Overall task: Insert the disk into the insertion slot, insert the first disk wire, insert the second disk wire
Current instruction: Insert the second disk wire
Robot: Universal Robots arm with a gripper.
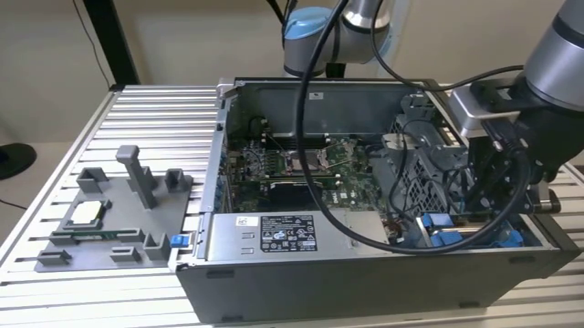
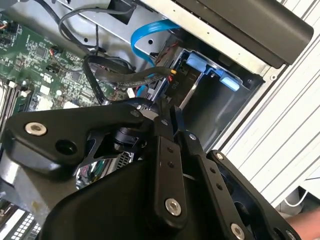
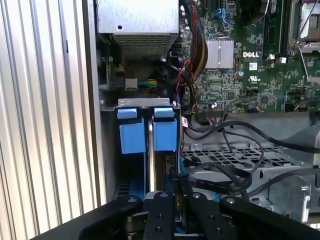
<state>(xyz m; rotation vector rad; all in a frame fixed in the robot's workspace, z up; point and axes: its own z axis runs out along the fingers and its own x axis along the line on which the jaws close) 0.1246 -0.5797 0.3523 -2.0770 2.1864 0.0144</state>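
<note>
The disk (image 3: 165, 162) stands edge-on inside the insertion slot (image 3: 111, 150), and its blue carrier tab (image 3: 165, 131) shows at the end. A second blue tab (image 3: 132, 132) sits beside it over a dark bay. In the second wrist view the grey bay (image 2: 225, 115) carries a blue clip (image 2: 215, 70). My gripper (image 3: 178, 192) hangs right over the disk's end with its fingers (image 2: 165, 150) pressed close together. A black disk wire (image 3: 220, 177) loops in and ends between them. In the exterior view the gripper (image 1: 493, 219) reaches down into the case's front corner at the exterior view's right.
The open computer case (image 1: 365, 280) lies on a slatted metal table (image 1: 155, 116). The grey power supply box (image 1: 273, 236), the motherboard (image 1: 301, 167) and the perforated cage (image 3: 235, 155) crowd around the bay. Loose black cables (image 2: 110, 70) and a blue cable (image 2: 150, 30) run close by. A grey fixture (image 1: 109, 212) stands at the exterior view's left.
</note>
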